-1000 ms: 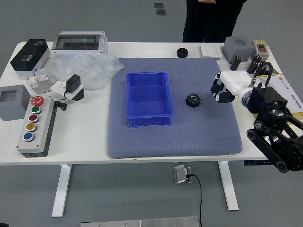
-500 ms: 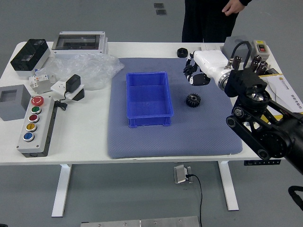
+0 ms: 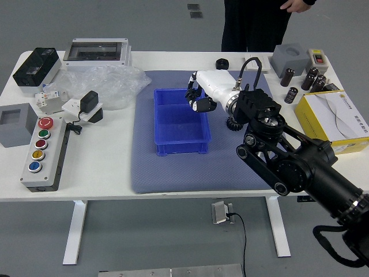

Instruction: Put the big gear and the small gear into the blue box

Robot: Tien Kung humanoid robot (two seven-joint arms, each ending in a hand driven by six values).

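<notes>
My right hand (image 3: 199, 95) hangs over the upper right part of the blue box (image 3: 183, 137), its white back facing up. Whether it holds anything is hidden at this angle. A black toothed gear (image 3: 233, 125) lies on the grey-blue mat right of the box, partly covered by the hand and wrist. Beyond the mat's far edge sits a smaller-looking round black piece (image 3: 222, 64); I cannot tell whether it is a gear. No gear shows in the visible part of the box. The left hand is out of view.
Crumpled clear plastic (image 3: 106, 86) and a button panel (image 3: 45, 153) lie to the left. At the right are a grey block (image 3: 289, 59), several dark cylinders and a yellow-edged box (image 3: 340, 118). A person stands at the far side, one hand (image 3: 297, 5) off the table.
My right hand has swept left from the mat's right side, past the toothed gear, to over the blue box. The person's hand has shifted right.
</notes>
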